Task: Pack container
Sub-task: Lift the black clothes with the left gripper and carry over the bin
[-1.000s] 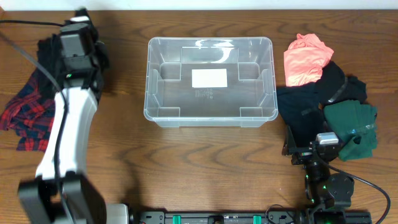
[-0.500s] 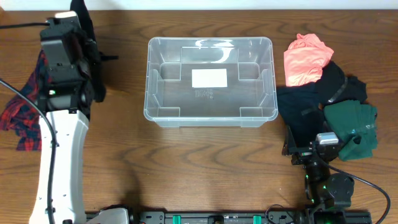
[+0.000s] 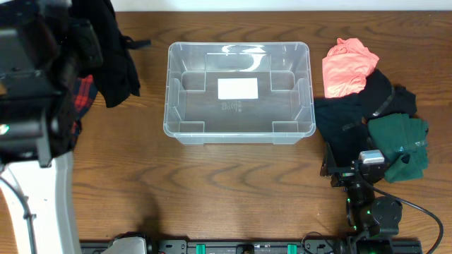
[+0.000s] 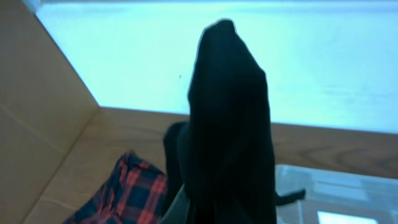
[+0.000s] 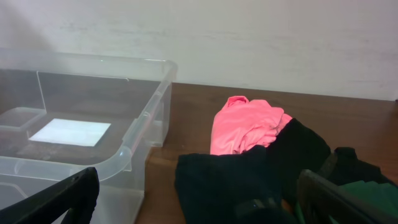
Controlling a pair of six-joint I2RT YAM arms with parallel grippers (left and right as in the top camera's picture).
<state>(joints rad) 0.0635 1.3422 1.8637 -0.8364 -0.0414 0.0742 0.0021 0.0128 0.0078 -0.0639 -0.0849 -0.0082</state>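
Observation:
The clear plastic container (image 3: pixel 239 92) stands at the table's back middle, with only a white label (image 3: pixel 237 88) on its base; it also shows in the right wrist view (image 5: pixel 93 143). My left gripper (image 3: pixel 85 42) is raised high at the far left and is shut on a black garment (image 3: pixel 113 60) that hangs from it, left of the container. In the left wrist view the black garment (image 4: pixel 230 124) fills the middle and hides the fingers. My right gripper (image 3: pixel 353 173) rests low at the front right, open and empty, its fingers wide apart in its wrist view (image 5: pixel 196 208).
A red and blue plaid cloth (image 3: pixel 79 106) lies under the left arm. Right of the container lie a pink garment (image 3: pixel 347 65), a black garment (image 3: pixel 353 113) and a dark green garment (image 3: pixel 402 144).
My left gripper has risen from the pile at the far left with the black garment and moved it towards the container. The right arm has not moved.

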